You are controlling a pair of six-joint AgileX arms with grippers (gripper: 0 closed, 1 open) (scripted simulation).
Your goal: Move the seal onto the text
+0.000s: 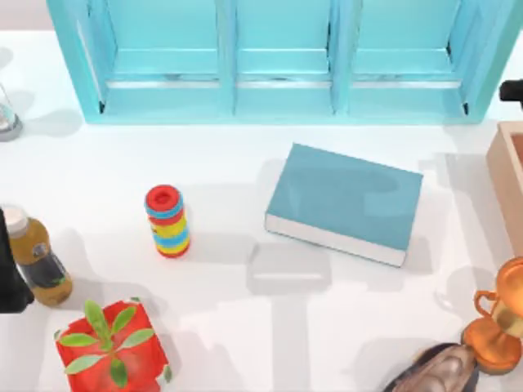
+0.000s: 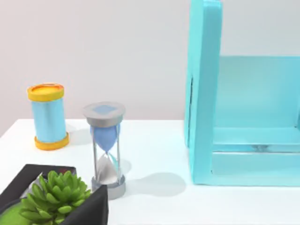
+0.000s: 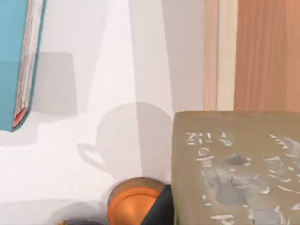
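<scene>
Seal looms close under my right wrist camera, apparently carried by that hand, though I cannot tell its grip; the trophy cup sits below it, with the teal book lying flat on the desk well apart.

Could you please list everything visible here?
book: 1, teal, centre-right.
seal: 1, tan, near right wrist camera.
shelf: 1, teal, back.
ring stack: 1, red-blue-yellow, left of book.
bottle: 1, amber, left edge.
plant pot: 1, red, front left.
hourglass: 1, blue-grey, back left.
can: 1, blue-yellow, behind hourglass.
succulent: 1, green, by hourglass.
trophy: 1, bronze, front right.
shell lump: 1, dark, beside trophy.
box: 1, wooden, right edge.
arm parts: 2, black, left and right edges.
</scene>
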